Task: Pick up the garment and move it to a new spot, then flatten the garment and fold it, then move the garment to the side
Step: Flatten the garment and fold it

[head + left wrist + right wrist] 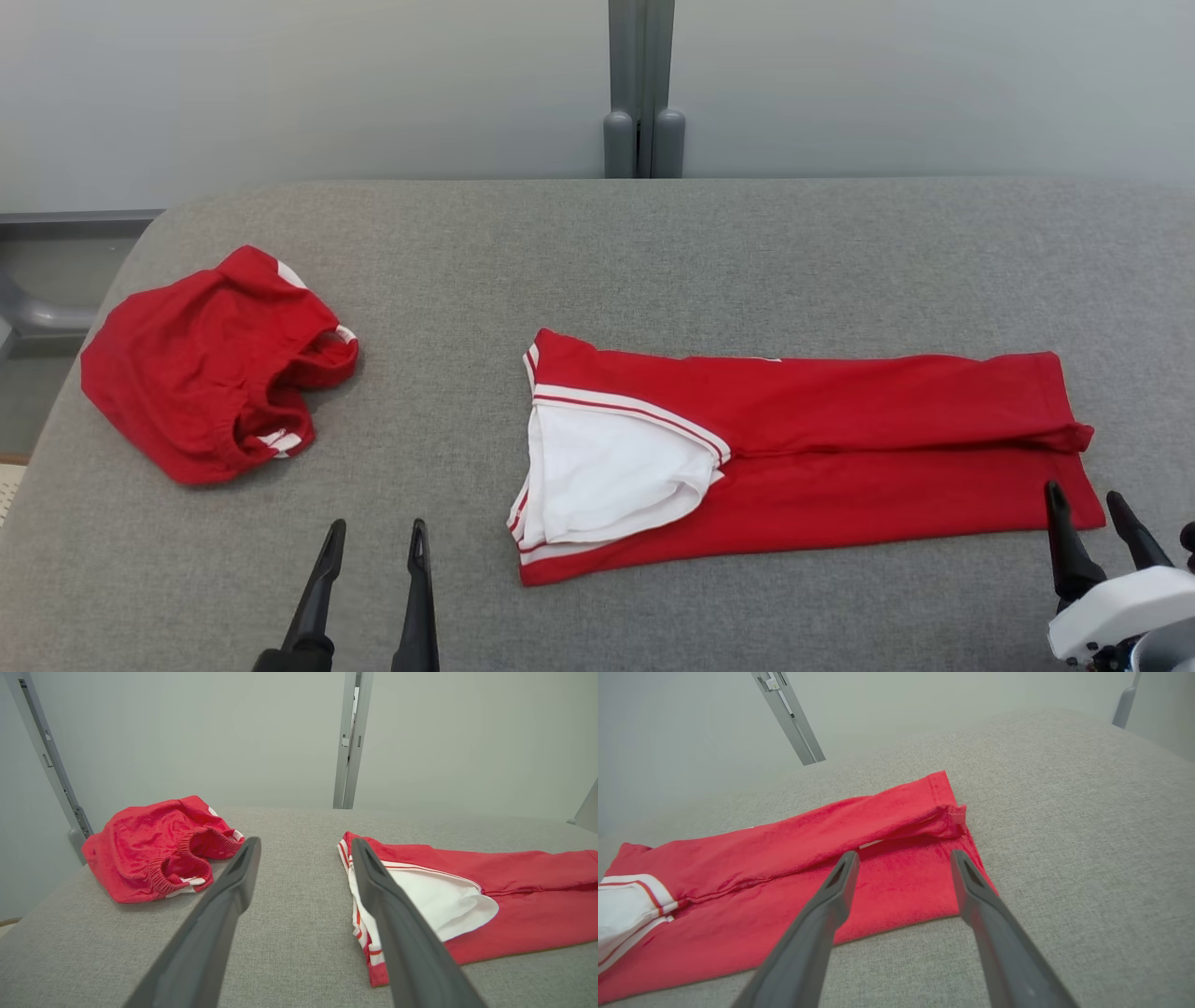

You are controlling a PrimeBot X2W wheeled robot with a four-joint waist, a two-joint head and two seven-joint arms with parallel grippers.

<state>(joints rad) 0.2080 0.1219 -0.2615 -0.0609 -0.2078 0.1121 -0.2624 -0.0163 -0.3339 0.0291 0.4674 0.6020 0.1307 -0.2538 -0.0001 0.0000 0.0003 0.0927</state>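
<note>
here, left gripper (378, 525) jaws wide apart, empty, right gripper (1083, 493) likewise, near garment (840, 448)

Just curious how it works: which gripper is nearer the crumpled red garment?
Left. The left gripper is in front of the crumpled red garment, slightly to its right; the right gripper is far off, at the right end of the long red garment.
</note>
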